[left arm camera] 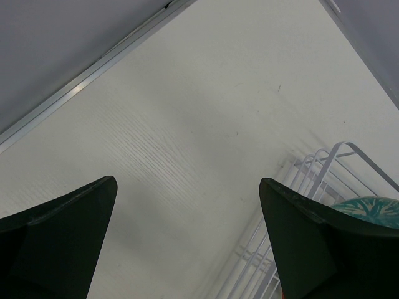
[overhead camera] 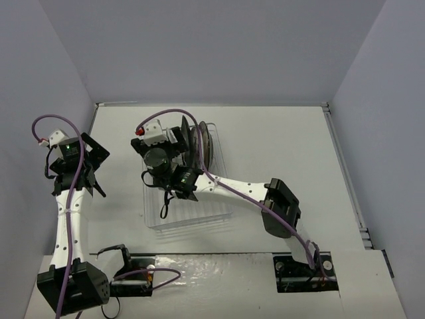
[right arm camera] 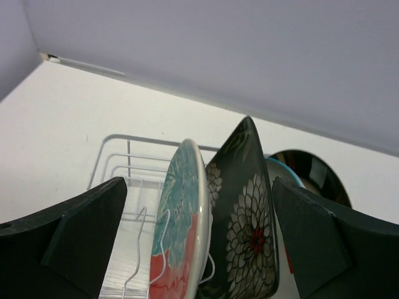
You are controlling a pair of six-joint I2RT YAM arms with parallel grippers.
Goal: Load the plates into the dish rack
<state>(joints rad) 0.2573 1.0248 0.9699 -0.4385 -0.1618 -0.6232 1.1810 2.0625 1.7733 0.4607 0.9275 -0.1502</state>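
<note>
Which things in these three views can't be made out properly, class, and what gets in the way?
- Top view: the plates stand edge-on under the right arm; their number and patterns are unreadable.
- Right wrist view: the shiny dark plate is partly hidden behind the right-hand tool finger.
- Left wrist view: the teal-patterned plate is a sliver, cut by a tool finger and the frame edge.

I can read no words, brands, numbers or signs in any of my three views. The red plate [right arm camera: 181, 218] and the black square plate [right arm camera: 246, 212] standing in my dish rack [overhead camera: 192, 216] bear only flower patterns, no lettering.
</note>
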